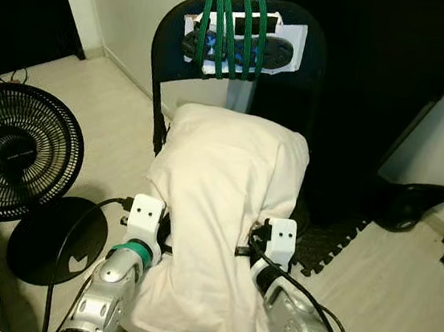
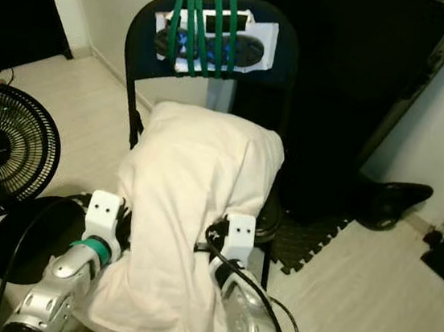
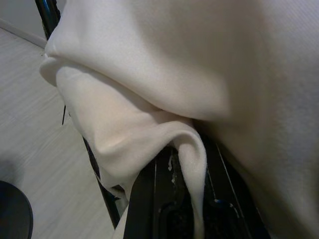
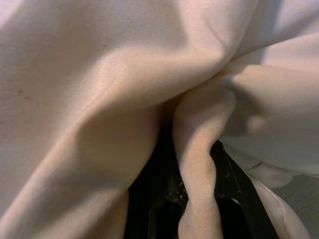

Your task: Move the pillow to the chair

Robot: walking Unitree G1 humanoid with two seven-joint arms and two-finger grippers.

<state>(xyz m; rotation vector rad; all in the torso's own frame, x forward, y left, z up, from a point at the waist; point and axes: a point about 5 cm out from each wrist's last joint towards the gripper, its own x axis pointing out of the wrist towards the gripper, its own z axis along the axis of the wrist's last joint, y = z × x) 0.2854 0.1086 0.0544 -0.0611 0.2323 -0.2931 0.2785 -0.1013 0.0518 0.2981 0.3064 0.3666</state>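
Gripping a fold of cream fabric each, the left gripper (image 3: pixel 187 199) and the right gripper (image 4: pixel 197 209) hold the pillow (image 1: pixel 220 214) by about the middle of its long sides, one on either side; each wrist view has a pinch of cloth clamped between the black fingers. The pillow lies with its long axis running between the grippers straight toward the backrest of the black folding chair (image 1: pixel 297 86). Its far end sits on the seat, close under the backrest, and its near end hangs past the seat's front edge, between the two silver arms. Both arms are equally near the pillow, so judged from this, what remains is to release, or push the pillow a little further onto the seat first. A device lashed with green cord (image 1: pixel 230 33) sits high on the backrest, above the pillow and clear of it. Left of the chair stands a black floor fan (image 1: pixel 13 148) on its round base, well apart; a dark foam mat edge (image 1: pixel 334 244) lies on the floor to the chair's right.
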